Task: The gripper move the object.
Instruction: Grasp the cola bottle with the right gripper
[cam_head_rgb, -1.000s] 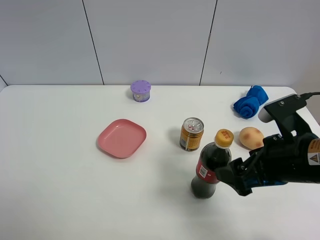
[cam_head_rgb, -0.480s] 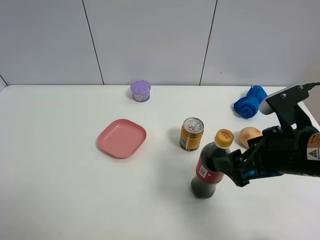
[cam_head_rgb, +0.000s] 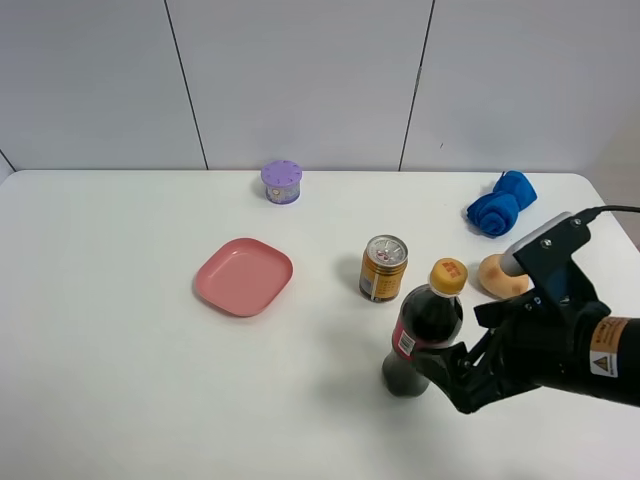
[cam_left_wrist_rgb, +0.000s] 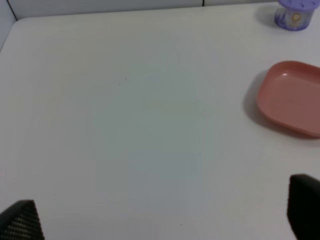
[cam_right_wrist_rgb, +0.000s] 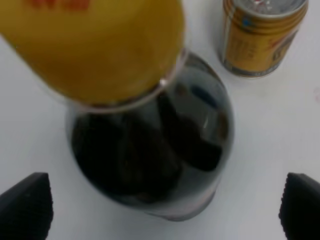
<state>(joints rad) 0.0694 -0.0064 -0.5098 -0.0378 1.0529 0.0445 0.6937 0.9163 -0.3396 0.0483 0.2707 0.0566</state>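
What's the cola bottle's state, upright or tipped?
Upright: the cola bottle stands on its base on the table, cap on top, the open right gripper close beside it.

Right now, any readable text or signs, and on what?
None legible.
Tall clear plastic cola bottle, orange-yellow cap: red print, blurred.
Its red label: print too small.
Short gold drink can: lettering blurred.
Purple round tub: print blurred.
Orange-and-white label on black arm: warning triangle; words too small.

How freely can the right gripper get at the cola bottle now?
Probably yes: the open right gripper sits at the cola bottle, one finger on each side. The gold can stands apart, beyond it.
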